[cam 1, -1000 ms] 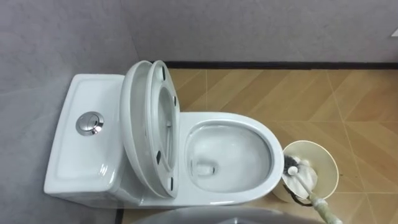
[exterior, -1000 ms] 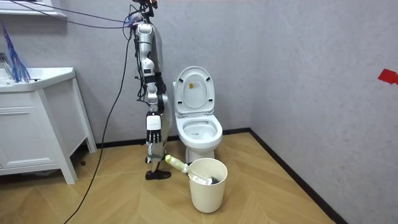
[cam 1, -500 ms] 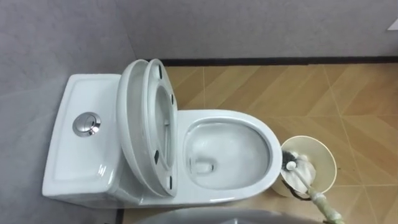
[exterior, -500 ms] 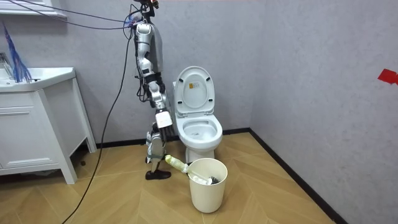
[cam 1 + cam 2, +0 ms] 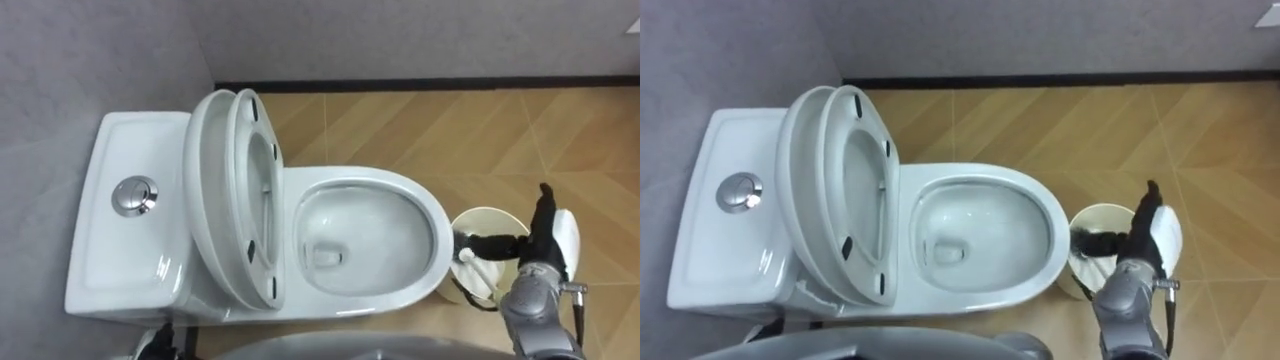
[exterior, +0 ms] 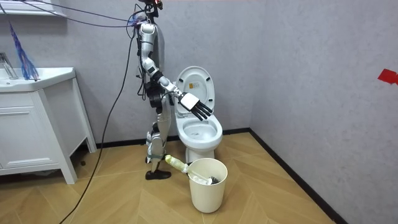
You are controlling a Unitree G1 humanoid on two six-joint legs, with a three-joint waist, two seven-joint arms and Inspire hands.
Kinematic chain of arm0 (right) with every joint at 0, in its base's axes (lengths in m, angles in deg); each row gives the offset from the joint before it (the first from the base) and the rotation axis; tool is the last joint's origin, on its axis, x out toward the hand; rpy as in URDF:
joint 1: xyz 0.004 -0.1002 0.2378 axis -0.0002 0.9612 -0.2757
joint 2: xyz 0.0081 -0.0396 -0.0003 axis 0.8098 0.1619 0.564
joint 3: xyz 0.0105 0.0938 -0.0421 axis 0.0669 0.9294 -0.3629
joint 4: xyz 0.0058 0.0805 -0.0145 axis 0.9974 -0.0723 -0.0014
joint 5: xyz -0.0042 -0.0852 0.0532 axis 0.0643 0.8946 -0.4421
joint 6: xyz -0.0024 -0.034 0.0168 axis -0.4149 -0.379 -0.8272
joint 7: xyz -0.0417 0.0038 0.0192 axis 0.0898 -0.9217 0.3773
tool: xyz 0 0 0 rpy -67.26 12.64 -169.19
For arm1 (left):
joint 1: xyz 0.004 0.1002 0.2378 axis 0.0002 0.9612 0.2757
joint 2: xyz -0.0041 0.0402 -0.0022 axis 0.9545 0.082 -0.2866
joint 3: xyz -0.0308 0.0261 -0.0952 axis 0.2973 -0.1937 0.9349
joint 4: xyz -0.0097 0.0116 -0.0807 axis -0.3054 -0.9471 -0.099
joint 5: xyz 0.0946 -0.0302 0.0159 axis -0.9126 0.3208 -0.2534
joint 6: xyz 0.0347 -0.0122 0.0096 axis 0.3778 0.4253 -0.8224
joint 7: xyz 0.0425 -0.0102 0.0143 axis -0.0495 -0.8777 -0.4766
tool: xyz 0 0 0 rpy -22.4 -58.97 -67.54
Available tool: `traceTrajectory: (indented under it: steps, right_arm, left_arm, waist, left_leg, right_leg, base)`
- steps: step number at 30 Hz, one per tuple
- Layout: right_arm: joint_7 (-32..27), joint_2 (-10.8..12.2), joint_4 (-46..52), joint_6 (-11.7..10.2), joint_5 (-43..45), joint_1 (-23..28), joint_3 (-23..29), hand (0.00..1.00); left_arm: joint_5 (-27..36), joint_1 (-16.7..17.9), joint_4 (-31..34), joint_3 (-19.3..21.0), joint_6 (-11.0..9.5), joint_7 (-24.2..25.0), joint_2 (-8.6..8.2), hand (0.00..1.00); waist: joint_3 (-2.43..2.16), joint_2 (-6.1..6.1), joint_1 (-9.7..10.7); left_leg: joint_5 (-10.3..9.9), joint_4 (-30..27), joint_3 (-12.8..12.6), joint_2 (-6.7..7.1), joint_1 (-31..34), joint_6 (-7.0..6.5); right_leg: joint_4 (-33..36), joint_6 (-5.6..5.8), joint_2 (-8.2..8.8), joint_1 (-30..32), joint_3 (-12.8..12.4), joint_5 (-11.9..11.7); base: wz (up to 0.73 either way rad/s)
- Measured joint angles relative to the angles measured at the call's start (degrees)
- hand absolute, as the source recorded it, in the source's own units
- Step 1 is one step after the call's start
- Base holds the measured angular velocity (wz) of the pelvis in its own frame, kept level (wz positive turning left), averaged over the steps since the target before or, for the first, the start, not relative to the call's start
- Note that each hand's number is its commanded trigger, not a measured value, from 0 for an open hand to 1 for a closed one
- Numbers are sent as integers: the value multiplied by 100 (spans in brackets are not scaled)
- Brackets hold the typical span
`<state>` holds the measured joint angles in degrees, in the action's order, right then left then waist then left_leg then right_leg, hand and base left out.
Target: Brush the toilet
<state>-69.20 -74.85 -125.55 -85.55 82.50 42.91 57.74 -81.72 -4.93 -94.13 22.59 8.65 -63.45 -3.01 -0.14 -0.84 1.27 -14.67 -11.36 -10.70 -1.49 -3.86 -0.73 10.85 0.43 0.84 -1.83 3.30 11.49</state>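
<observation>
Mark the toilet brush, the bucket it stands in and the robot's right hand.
toilet brush (image 6: pixel 176 163): room view, on the handle leaning out over the rim.
bucket (image 6: pixel 207 190): room view, on its outer wall.
right hand (image 5: pixel 543 238): left eye view, on the hand's dark middle.

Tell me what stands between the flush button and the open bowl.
The raised lid and seat, both stood up on edge, separate the flush button from the bowl. The left eye view shows this plainly.
</observation>
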Motion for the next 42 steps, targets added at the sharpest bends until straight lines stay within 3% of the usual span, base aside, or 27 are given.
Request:
traceTrajectory:
  steps: [4, 12, 16, 20, 23, 26, 29, 34, 37, 42]
  right_arm:
    - [-90, -89, -565, -48, -352, -363, 5, 0]
    - [-107, -767, -2104, -100, -975, -1384, 12, 0]
    - [-111, -940, -2637, -36, -1285, -1676, -31, 0]
    - [-99, -1003, -2926, 110, -1468, -1995, -48, 0]
    - [-87, -1119, -3168, 130, -1780, -2300, -163, 0]
    - [-14, -1163, -3286, 161, -2042, -2511, -267, 0]
    - [32, -1352, -3307, 173, -2321, -2604, -386, 0]
    - [139, -1649, -3337, 416, -2692, -2780, -556, 0]
    - [164, -1724, -3363, 474, -2686, -2867, -649, 0]
    - [345, -1858, -3376, 544, -2849, -3021, -1027, 0]
  left_arm:
    - [6, -164, -3, -71, -55, 2, 86, 0]
    - [24, -650, -32, -106, -210, 2, 174, 0]
    - [227, -929, -38, -366, -234, -3, 357, 0]
    - [458, -1293, -51, -484, -225, -3, 458, 0]
    - [473, -1539, -57, -729, -227, -4, 457, 0]
    - [651, -1667, -56, -881, -234, -20, 503, 0]
    - [929, -1786, -29, -973, -236, -27, 565, 0]
    - [1134, -1918, -14, -1150, -178, -135, 731, 0]
    - [1131, -1909, 105, -1250, -196, -142, 740, 0]
    - [1131, -1871, 498, -1304, -230, -383, 757, 0]
  waist:
    - [3, -49, -1]
    - [80, 27, -48]
    - [110, 32, -165]
    - [212, 13, -218]
    - [250, 63, -345]
    - [261, 86, -353]
    - [264, 99, -428]
    - [265, 117, -484]
    - [268, 122, -531]
    - [273, 125, -651]
  left_leg:
    - [0, -173, 60, -20, 362, -1]
    - [39, -737, 164, -31, 1495, -67]
    - [47, -1088, 241, -41, 2127, -84]
    - [40, -1543, 342, -37, 2871, -134]
    - [21, -1912, 363, -48, 3456, -171]
    - [12, -2217, 368, -21, 3901, -189]
    - [30, -2427, 366, 12, 4378, -216]
    - [29, -2870, 335, 36, 5126, -223]
    - [15, -3020, 329, 37, 5337, -223]
    - [-88, -3548, 464, 25, 6000, -125]
  right_leg:
    - [9, -14, 3, 260, 68, -80]
    - [533, -18, 75, 1289, 190, -128]
    - [890, -35, 119, 1891, 284, -117]
    - [1404, -86, 171, 2628, 331, -52]
    - [1833, -106, 223, 3225, 330, 4]
    - [2220, -125, 289, 3709, 322, 86]
    - [2608, -155, 409, 4265, 320, 163]
    - [3198, -208, 519, 5058, 317, 288]
    - [3410, -226, 528, 5305, 270, 348]
    - [3977, -391, 622, 5941, 359, 537]
  base:
    - [8]
    - [7]
    - [8]
    - [11]
    - [2]
    - [7]
    - [6]
    - [9]
    - [7]
    - [10]
